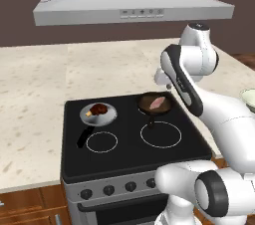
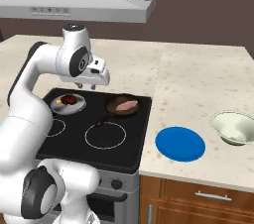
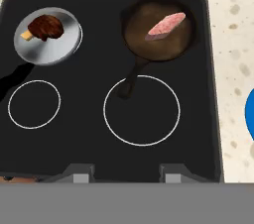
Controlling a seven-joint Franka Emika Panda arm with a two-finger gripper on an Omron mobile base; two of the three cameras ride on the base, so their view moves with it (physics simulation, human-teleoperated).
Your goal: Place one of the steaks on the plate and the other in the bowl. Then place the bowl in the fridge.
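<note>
The gripper (image 2: 93,85) hangs above the stove, fingers (image 3: 171,174) parted and empty. The pinkish steak (image 3: 166,25) lies in the brown frying pan (image 3: 158,30), the dark brown steak (image 3: 45,27) in the silver pan (image 3: 47,37). On the counter, the blue plate (image 2: 180,143) and bowl (image 2: 233,127) sit bare.

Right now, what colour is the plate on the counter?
Bright blue all over; the plate shows best in the right base view.

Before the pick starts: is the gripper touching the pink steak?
Apart. In the hand view the gripper fingertips sit near the stove's front edge, far from the pink steak.
</note>
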